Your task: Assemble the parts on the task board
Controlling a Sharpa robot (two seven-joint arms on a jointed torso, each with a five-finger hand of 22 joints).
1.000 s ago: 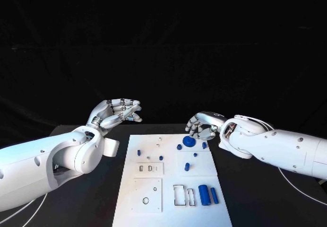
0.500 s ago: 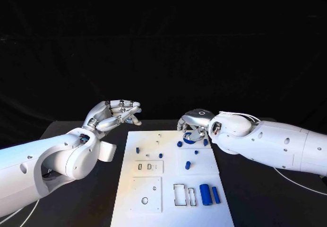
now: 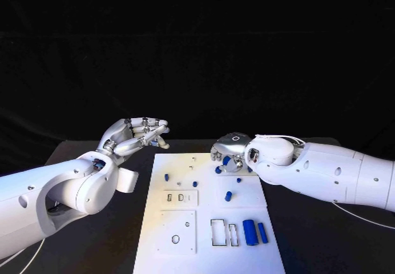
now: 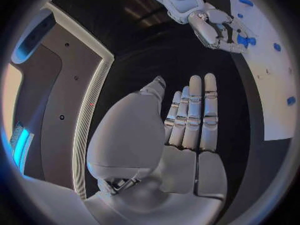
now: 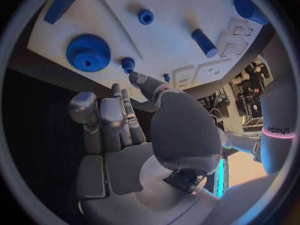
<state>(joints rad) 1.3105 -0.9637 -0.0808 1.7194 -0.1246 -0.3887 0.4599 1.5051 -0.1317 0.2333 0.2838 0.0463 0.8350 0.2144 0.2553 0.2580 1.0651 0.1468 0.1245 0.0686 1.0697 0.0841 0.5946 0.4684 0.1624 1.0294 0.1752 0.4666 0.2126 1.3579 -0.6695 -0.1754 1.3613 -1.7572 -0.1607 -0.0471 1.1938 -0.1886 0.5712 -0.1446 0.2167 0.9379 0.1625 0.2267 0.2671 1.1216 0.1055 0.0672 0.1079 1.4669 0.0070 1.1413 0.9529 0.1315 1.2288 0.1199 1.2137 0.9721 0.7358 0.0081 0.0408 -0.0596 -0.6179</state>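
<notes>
Over the blue gear (image 3: 226,161), right hand (image 3: 229,149) lower.

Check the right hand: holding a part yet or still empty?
Empty. In the right wrist view the right hand has its fingers extended toward the blue gear, which lies flat on the task board, with nothing between them.

Left hand (image 3: 136,136) raised, empty, fingers curled; right hand (image 3: 230,151) lowered, fingers apart.

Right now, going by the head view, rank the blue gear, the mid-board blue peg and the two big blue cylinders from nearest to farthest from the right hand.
1. Blue gear: at the task board's far end, right beneath the right hand.
2. Blue peg: mid-board, towards the robot.
3. Two big blue cylinders: side by side at the near right corner, farthest.
</notes>
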